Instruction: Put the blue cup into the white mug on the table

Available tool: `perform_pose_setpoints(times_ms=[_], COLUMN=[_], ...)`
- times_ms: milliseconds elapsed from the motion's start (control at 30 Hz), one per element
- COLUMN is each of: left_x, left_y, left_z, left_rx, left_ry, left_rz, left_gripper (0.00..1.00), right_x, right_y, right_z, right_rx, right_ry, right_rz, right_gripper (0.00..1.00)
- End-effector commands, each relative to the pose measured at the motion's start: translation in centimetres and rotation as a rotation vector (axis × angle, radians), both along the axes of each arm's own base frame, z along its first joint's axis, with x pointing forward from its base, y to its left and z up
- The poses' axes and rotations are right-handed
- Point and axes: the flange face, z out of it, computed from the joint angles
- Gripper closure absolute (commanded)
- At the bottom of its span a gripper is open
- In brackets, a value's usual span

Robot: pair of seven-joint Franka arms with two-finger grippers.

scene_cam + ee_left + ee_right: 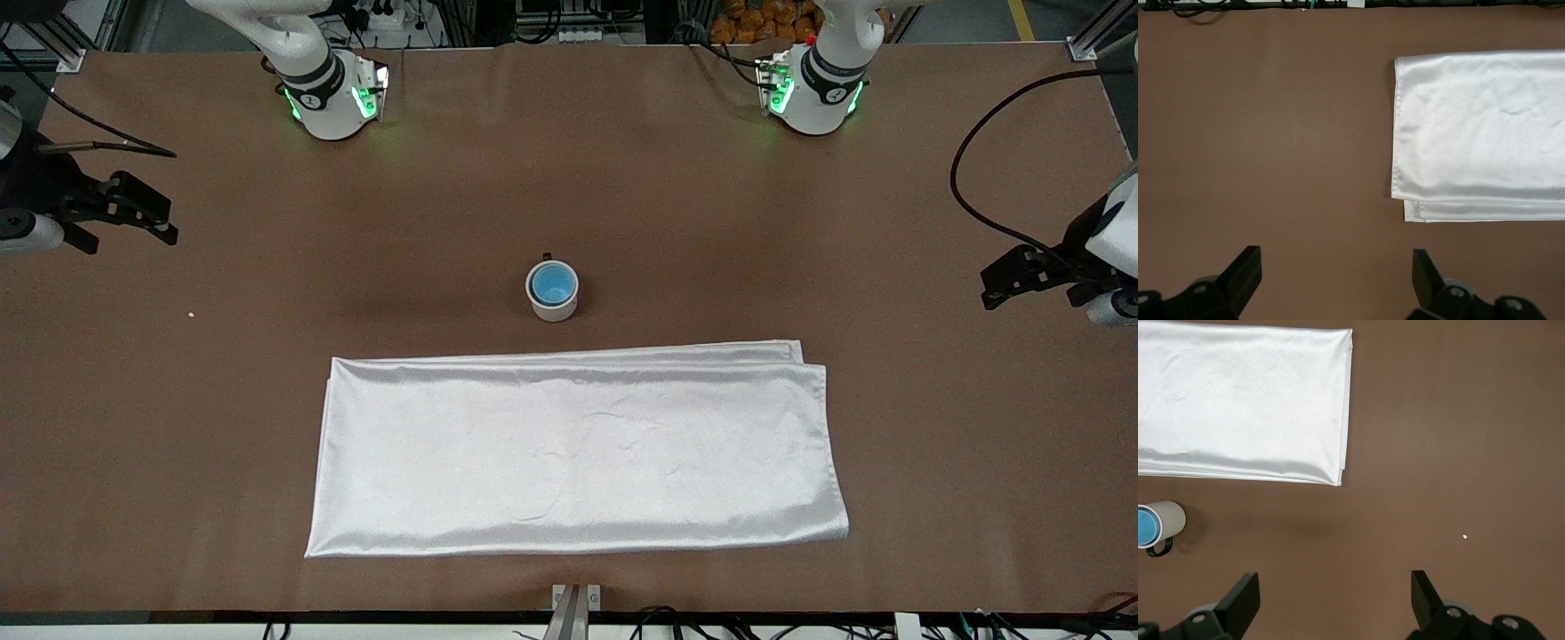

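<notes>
The blue cup (552, 284) sits upright inside the white mug (553, 308), which stands on the brown table (800, 222) at its middle, its dark handle toward the robots' bases. In the right wrist view the mug (1170, 519) shows with the blue cup (1145, 525) in it at the picture's edge. My right gripper (164, 218) (1335, 590) is open and empty over the right arm's end of the table. My left gripper (996, 280) (1337, 267) is open and empty over the left arm's end. Both are well away from the mug.
A folded shiny white cloth (578, 453) lies flat on the table, nearer to the front camera than the mug; it also shows in the left wrist view (1485, 133) and the right wrist view (1238, 400). A tiny white speck (190, 314) lies near the right gripper.
</notes>
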Motion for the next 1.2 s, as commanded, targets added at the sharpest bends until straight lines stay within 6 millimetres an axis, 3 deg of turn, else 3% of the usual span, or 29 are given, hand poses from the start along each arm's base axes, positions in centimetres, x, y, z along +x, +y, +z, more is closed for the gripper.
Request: perform_pose_setpoints(times_ms=[0, 567, 1167], left_x=[-1.1, -2.6, -3.6], left_y=[-0.1, -1.2, -1.1], left_z=[1.0, 1.4, 2.3], left_rx=[-0.016, -0.050, -0.047], left_ry=[0.003, 0.071, 0.072], left_rz=[-0.021, -0.026, -0.044], left_gripper=[0.00, 0.00, 0.00], right_x=[-0.2, -0.2, 0.0], right_y=[-0.2, -0.4, -0.4], right_z=[0.6, 0.4, 0.2], right_rx=[0.016, 0.016, 0.007], right_ry=[-0.004, 0.002, -0.002], right_rz=[0.006, 0.003, 0.002], right_gripper=[0.00, 0.00, 0.00])
